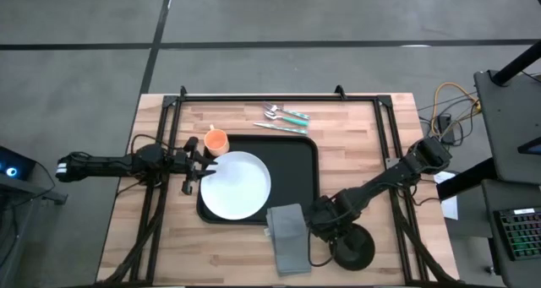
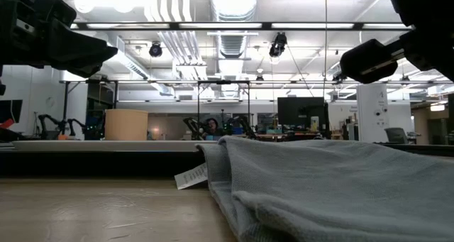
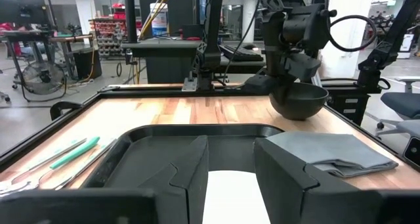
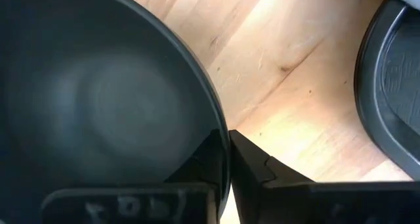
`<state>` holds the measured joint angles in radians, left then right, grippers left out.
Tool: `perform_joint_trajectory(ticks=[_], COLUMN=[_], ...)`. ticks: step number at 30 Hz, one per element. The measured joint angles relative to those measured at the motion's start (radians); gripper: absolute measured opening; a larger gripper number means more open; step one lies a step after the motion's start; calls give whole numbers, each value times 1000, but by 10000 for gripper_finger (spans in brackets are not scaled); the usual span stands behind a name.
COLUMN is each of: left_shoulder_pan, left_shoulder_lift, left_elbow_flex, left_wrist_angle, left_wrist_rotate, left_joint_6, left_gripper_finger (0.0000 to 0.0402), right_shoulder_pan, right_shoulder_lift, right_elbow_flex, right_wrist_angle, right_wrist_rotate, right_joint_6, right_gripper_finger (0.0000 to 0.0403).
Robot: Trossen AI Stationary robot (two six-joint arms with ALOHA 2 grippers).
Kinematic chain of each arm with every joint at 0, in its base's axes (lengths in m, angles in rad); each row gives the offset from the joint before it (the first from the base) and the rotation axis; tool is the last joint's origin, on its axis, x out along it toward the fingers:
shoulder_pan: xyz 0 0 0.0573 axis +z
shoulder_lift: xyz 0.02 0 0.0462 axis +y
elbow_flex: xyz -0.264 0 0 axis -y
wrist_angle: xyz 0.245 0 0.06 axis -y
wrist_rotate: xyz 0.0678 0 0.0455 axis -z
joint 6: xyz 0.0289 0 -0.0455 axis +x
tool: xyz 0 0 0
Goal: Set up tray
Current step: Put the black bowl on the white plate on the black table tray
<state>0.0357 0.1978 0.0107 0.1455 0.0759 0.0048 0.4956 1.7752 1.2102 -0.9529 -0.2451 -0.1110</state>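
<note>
High view shows a wooden table (image 1: 355,153) with a large black tray (image 1: 300,165) lying near its middle. A white plate (image 1: 237,185) sits on the left part of the tray and takes up most of that side; the right part of the tray is bare. An orange cup (image 1: 216,141) stands in the far left corner of the tray. Some cutlery with green handles (image 1: 285,117) lies on the table beyond the far edge of the tray, apart from it. A grey folded napkin (image 1: 288,236) lies at the near right corner of the tray, and part of it reaches over the rim.

The left gripper (image 1: 200,165) is at the left edge of the plate, close to the cup. Its fingers (image 3: 292,178) stand a little apart and hold nothing; in the left wrist view the white plate is seen between them.

The right gripper (image 1: 325,233) is low over the table, just to the right of the napkin. Beside it is a dark bowl (image 1: 353,247) on the near part of the table, outside the tray. In the right wrist view the fingers (image 4: 252,168) are pressed together on the rim of this bowl (image 4: 98,99), one finger inside and one outside. In the left wrist view the bowl (image 3: 298,102) is seen under the right arm, and I cannot tell whether it touches the wood.
</note>
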Motion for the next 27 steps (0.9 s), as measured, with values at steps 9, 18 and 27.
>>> perform_joint_trajectory(ticks=[9,18,27], left_shoulder_pan=[0,0,0], left_shoulder_lift=[0,0,0], left_elbow_flex=[0,0,0], left_wrist_angle=[0,0,0], left_wrist_rotate=[0,0,0], left_joint_6=[0,0,0], left_gripper_finger=[105,105,105], right_shoulder_pan=[-38,-120,-217], right_shoulder_lift=[0,0,22], right_elbow_flex=[64,196,287], right_wrist_angle=[-64,-70,-114], right_wrist_rotate=[-32,-78,-77], right_joint_6=[1,4,104], right_gripper_finger=[9,9,9])
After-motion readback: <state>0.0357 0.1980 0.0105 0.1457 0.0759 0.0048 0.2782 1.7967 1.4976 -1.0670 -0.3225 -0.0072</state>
